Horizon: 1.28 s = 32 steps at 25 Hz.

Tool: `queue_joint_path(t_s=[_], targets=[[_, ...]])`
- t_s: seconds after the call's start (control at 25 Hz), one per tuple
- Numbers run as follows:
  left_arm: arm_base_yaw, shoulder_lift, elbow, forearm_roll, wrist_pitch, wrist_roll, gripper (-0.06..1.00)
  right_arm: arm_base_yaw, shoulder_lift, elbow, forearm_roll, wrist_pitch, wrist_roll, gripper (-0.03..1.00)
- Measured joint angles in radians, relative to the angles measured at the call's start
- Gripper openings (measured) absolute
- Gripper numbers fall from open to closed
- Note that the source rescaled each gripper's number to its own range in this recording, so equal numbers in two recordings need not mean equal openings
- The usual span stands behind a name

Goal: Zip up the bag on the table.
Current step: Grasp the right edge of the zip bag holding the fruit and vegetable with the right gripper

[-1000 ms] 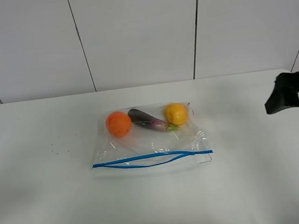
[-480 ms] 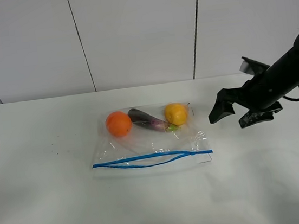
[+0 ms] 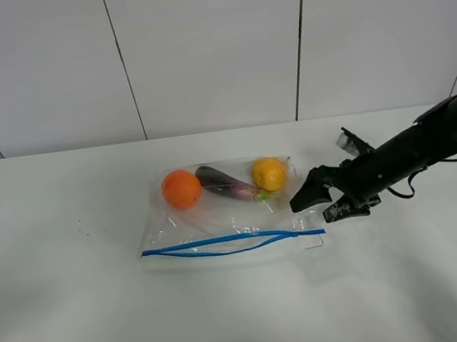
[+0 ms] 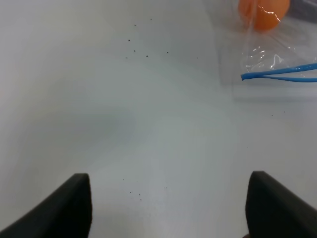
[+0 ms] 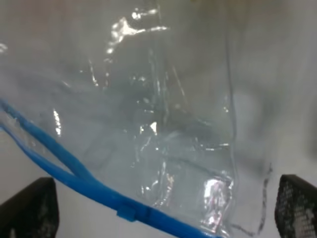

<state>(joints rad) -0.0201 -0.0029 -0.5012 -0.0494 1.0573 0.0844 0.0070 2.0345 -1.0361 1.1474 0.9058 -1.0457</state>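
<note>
The clear crinkly bag [image 3: 225,213] lies flat mid-table [image 3: 80,323] with an orange, a dark eggplant and a yellow fruit inside. Its blue zipper strip [image 3: 229,243] runs along the near edge, gaping in the middle. My right gripper [image 3: 320,202] is open, low over the table just beside the bag's right edge near the zipper's right end. The right wrist view shows the bag's corner [image 5: 163,124] and the strip with its slider [image 5: 131,213] between the open fingers. My left gripper [image 4: 168,208] is open over bare table; the bag's left end [image 4: 267,54] lies far ahead.
A white panelled wall [image 3: 213,48] stands behind the table. Tiny dark specks [image 3: 86,232] dot the table left of the bag.
My right arm has swept in from the right edge of the view, leftward and down, to the bag's right edge. The bag and fruit have not moved.
</note>
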Motion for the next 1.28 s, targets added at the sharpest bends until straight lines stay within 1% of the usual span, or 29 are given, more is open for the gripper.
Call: queue_joint_path(t_s=[0.2,0.32,0.44,0.52,0.68,0.8,0.92,0.96,1.0,1.08,1.12,1.16,1.2,1.28], targets=[[0.000,0.000,0.000,0.000,0.000,0.000,0.90,-0.040,0.067,-0.001,0.088,0.080,-0.097,0.95],[0.000,0.000,0.000,0.000,0.000,0.000,0.90,-0.045,0.119,-0.022,0.136,0.146,-0.138,0.95],[0.000,0.000,0.000,0.000,0.000,0.000,0.90,-0.045,0.167,-0.053,0.179,0.203,-0.159,0.92],[0.000,0.000,0.000,0.000,0.000,0.000,0.90,-0.045,0.186,-0.063,0.200,0.218,-0.165,0.92],[0.000,0.000,0.000,0.000,0.000,0.000,0.90,-0.045,0.208,-0.067,0.192,0.223,-0.166,0.92],[0.000,0.000,0.000,0.000,0.000,0.000,0.90,-0.045,0.210,-0.067,0.184,0.228,-0.162,0.85],[0.000,0.000,0.000,0.000,0.000,0.000,0.90,-0.045,0.210,-0.067,0.177,0.235,-0.155,0.72],[0.000,0.000,0.000,0.000,0.000,0.000,0.90,-0.045,0.210,-0.067,0.175,0.238,-0.155,0.65],[0.000,0.000,0.000,0.000,0.000,0.000,0.90,-0.045,0.210,-0.067,0.175,0.239,-0.155,0.55],[0.000,0.000,0.000,0.000,0.000,0.000,0.90,-0.045,0.210,-0.067,0.175,0.245,-0.155,0.28],[0.000,0.000,0.000,0.000,0.000,0.000,0.90,-0.045,0.210,-0.067,0.175,0.252,-0.154,0.11],[0.000,0.000,0.000,0.000,0.000,0.000,0.90,-0.045,0.210,-0.067,0.175,0.264,-0.151,0.02],[0.000,0.000,0.000,0.000,0.000,0.000,0.90,-0.045,0.210,-0.067,0.175,0.275,-0.144,0.00],[0.000,0.000,0.000,0.000,0.000,0.000,0.90,-0.045,0.210,-0.067,0.175,0.291,-0.115,0.00]])
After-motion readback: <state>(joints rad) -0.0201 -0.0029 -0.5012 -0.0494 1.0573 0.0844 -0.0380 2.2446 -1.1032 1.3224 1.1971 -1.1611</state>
